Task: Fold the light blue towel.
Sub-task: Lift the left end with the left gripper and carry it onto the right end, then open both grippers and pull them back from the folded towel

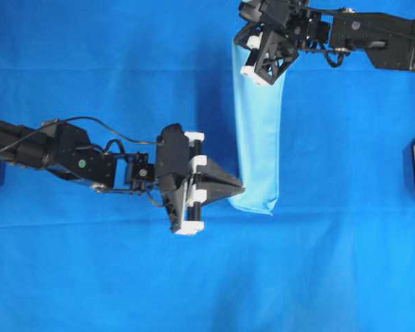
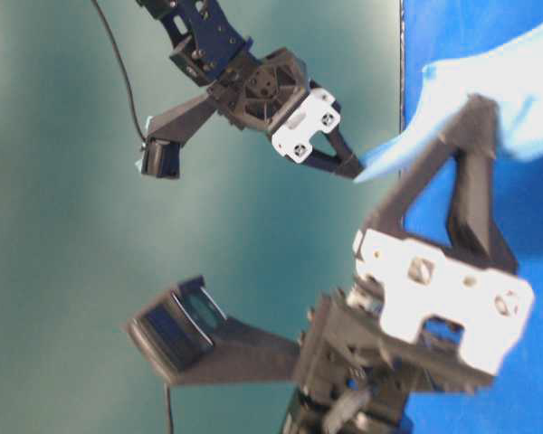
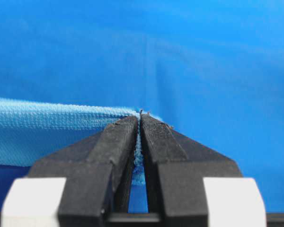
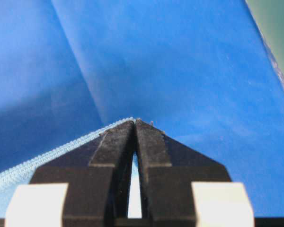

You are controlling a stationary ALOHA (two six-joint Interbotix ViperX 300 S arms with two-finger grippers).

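Nearest to us, in the wrist views, black fingertips pinch pale cloth, and behind them we see the sheet (image 1: 90, 277), deep blue, which covers the whole table and is the largest thing here, with one long crease showing in the right wrist view. Bare sheet lies all round: wide room below and to the left in the overhead view, and a broad strip to the right of the towel. Our towel (image 1: 259, 138) hangs as a long narrow band between the two grippers, doubled over, its long edges running up and down the overhead view just right of centre, its lower end rounded and its stitched hem plain in the right wrist view. Our left arm reaches in from the left edge, forearm nearly level, and the left gripper (image 1: 238, 188) points right, its jaws closed tight on the towel's lower left corner. Our right arm comes in along the top from the right, wrist bent down, and the right gripper (image 1: 243, 43) has its jaws closed on the towel's upper corner, holding that end clear of the sheet.
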